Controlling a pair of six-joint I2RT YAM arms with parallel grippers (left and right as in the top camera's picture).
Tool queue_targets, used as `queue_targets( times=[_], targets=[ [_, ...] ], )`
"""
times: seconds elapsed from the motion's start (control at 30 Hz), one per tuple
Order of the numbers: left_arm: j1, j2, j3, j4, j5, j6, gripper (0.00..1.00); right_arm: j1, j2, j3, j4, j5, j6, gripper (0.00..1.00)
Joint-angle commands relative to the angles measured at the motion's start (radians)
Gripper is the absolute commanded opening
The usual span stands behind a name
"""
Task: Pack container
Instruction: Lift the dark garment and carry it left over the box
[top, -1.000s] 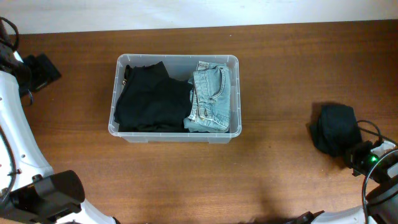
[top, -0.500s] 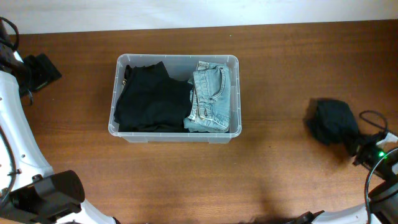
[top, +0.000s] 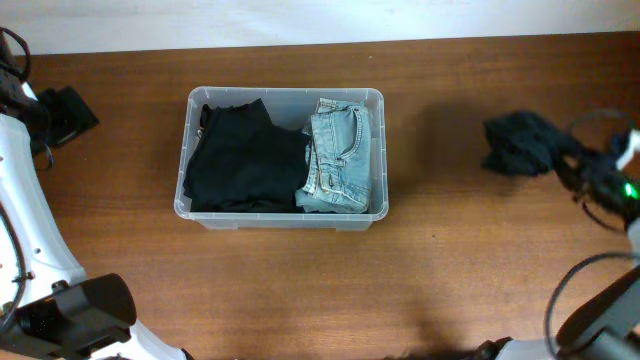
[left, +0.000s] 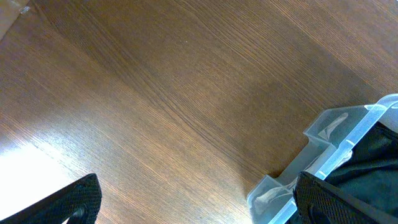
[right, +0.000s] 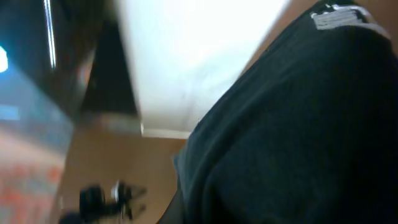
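Observation:
The container (top: 377, 97), a clear plastic bin, stands left of the table's middle. A folded black garment (top: 245, 160) fills its left part and folded light blue jeans (top: 340, 160) lie along its right wall. At the far right, my right gripper (top: 566, 160) is shut on another black garment (top: 518, 143), which hangs bunched above the wood. That dark cloth (right: 298, 124) fills about the right half of the right wrist view and hides the fingers. My left gripper (top: 62, 113) is open at the far left edge. Its fingertips (left: 84, 200) stand wide apart with nothing between them, near the container's corner (left: 323, 140).
Bare brown wood lies between the container and the right arm. The table's back edge (top: 450, 38) meets a pale wall. The left arm's white links (top: 25, 215) run along the left side, with a black base (top: 70, 315) at the front left.
My right gripper has shut fully on the black garment and carried it up off the table, toward the back and slightly left. The left arm and the container have not moved.

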Motion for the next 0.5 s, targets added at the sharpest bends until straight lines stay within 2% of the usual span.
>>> queue_targets(
  times=[0.0, 0.1, 0.23, 0.47],
  targets=[
    [0.002, -0.024, 0.011, 0.002, 0.000, -0.009, 0.99, 0.151, -0.086, 0.127, 0.008, -0.065, 0.036, 0.04],
    [0.002, -0.024, 0.011, 0.002, 0.000, -0.009, 0.99, 0.312, -0.105, 0.247, 0.018, -0.035, 0.037, 0.04],
    [0.002, -0.025, 0.011, 0.002, 0.000, -0.009, 0.99, 0.533, -0.105, 0.359, 0.022, 0.117, 0.094, 0.04],
    [0.002, -0.024, 0.011, 0.002, 0.000, -0.009, 0.99, 0.845, -0.091, 0.387, 0.059, 0.392, 0.106, 0.04]
  ],
)
